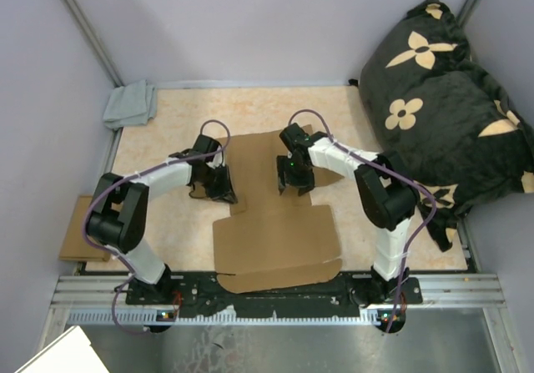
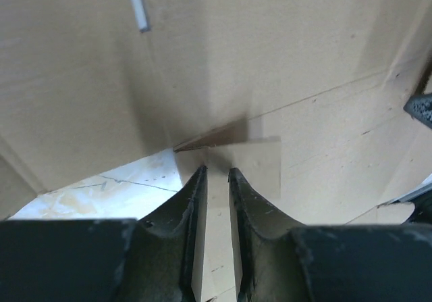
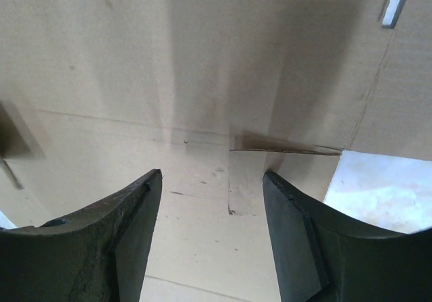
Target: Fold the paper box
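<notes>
Here we see the box (image 1: 275, 235) lying opened out on the table (image 1: 167, 135), in the middle between the two arms. Its near flap reaches the rail (image 1: 467, 289) that carries the bases. The far half is narrower than the near half, and the nearest flap curls a little along its rim.

Both claws are down over the far half, one at each side. The left claw (image 1: 220, 189) is at the box's left edge. In its wrist view the fingers (image 2: 182, 214) stand only a narrow gap apart, and we see pale cardboard in that gap. We cannot tell whether they pinch a flap or merely hover over the board. Just ahead of the tips a small tab casts a dark wedge of shadow, and a patch of bare table shows to the left under a raised panel. A white slit (image 2: 138, 5) shows in the board further off.

The right claw (image 1: 294, 183) is at the right side of the far half. Its fingers (image 3: 128, 214) are spread wide, with nothing between them but flat cardboard below, so we read it as open and holding nothing. A crease and a short cut run across the board just ahead of it.

Well apart from the box, a grey cloth (image 1: 129, 104) lies at the far left corner. A cardboard scrap (image 1: 77, 227) sits off the left edge, and a black flowered pillow (image 1: 442, 89) fills the right side.
</notes>
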Robot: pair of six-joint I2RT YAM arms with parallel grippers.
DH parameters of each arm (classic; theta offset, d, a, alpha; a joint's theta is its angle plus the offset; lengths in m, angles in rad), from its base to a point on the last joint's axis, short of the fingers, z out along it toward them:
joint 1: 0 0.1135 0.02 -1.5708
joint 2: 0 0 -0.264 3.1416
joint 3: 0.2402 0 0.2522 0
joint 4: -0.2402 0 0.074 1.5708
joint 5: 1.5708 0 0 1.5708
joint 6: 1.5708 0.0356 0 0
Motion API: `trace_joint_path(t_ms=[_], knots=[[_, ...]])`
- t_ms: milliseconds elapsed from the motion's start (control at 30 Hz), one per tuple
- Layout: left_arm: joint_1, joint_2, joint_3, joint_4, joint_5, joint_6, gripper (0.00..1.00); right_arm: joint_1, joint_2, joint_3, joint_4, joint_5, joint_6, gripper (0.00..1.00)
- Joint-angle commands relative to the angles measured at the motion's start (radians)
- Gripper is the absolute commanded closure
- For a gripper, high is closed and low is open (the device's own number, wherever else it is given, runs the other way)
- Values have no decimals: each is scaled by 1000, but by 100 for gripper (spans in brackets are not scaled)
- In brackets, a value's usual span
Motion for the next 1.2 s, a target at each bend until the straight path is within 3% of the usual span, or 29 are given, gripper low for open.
trace_joint_path(t_ms=[0,100,167,333,633,767,967,1167], knots=[[-1,-46,74,-91,-57,2,74,10,-100,16,-95,21,-28,37],[-2,-59,133,-128,-94,13,70,10,-118,81,-134,81,-38,34],[-1,-61,184,-143,-132,32,67,0,-115,151,-159,121,-52,27],[22,18,363,-122,-255,72,51,-103,-48,367,-181,101,-94,14],[202,335,733,-154,-157,79,50,-254,249,746,-127,82,-188,7],[231,379,753,-112,-167,94,48,-287,374,845,-87,41,-185,7],[243,424,749,-79,-189,102,48,-308,529,1026,-165,33,-198,8],[244,461,749,-65,-185,97,48,-319,524,946,-135,42,-201,9]])
